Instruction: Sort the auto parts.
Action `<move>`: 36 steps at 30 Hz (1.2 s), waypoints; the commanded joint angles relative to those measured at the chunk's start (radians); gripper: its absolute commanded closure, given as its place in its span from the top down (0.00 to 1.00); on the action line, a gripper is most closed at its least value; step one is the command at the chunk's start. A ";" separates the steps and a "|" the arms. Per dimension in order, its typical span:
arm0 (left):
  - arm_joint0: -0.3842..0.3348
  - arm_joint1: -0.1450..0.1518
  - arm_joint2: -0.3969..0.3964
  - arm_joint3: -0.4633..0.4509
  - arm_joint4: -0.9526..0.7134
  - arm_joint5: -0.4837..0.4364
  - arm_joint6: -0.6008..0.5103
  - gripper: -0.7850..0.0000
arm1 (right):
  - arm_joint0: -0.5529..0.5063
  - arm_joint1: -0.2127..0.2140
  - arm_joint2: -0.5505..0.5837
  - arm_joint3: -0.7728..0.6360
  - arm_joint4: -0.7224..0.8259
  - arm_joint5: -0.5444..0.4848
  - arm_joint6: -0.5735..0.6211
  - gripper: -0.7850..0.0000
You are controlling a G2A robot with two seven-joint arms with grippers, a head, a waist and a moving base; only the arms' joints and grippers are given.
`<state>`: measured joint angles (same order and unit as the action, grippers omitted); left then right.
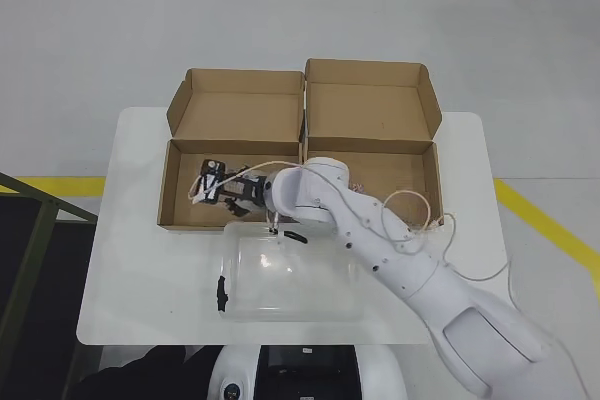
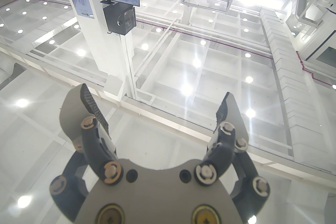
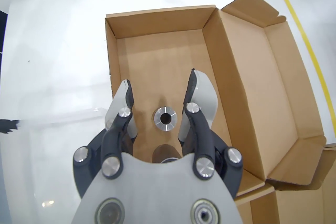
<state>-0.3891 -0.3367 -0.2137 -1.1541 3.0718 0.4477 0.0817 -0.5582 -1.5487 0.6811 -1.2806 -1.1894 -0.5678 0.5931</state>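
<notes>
Two cardboard boxes are sitting side by side on the white table, both with their lids folded back. The right gripper is hanging over the left box, well above its walls, with its two fingers spread apart and gripping nothing. One auto part, a short metal bushing with a hole through its middle, is standing on end on that box's floor, well below the two fingers and touching neither. A round dark shape is showing just beside the bushing, half hidden by the gripper's body, and I cannot tell what it is. The right box is lying partly under the arm. One clear plastic bin is sitting on the table in front of the boxes, and one small black part is lying at its edge on the robot's left; whether inside or outside the wall, I cannot tell. The left gripper is pointing up at the ceiling, its two toothed fingers wide apart around nothing.
</notes>
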 commanded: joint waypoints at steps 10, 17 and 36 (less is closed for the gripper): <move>0.000 0.000 0.000 0.000 0.000 0.000 0.000 1.00 | -0.256 0.098 0.224 -0.330 -0.052 -0.126 0.009 1.00; 0.000 0.000 0.000 0.000 0.000 0.000 0.000 1.00 | -0.413 0.148 0.387 -0.490 -0.104 -0.182 -0.055 1.00; 0.000 0.000 0.000 0.000 0.000 0.000 0.000 1.00 | -0.750 0.233 0.783 -0.581 -0.204 -0.221 -0.426 1.00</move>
<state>-0.3891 -0.3367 -0.2137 -1.1541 3.0718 0.4477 0.0817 -1.2962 -1.3182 1.4443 -1.8635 -1.3956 -0.7871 0.1822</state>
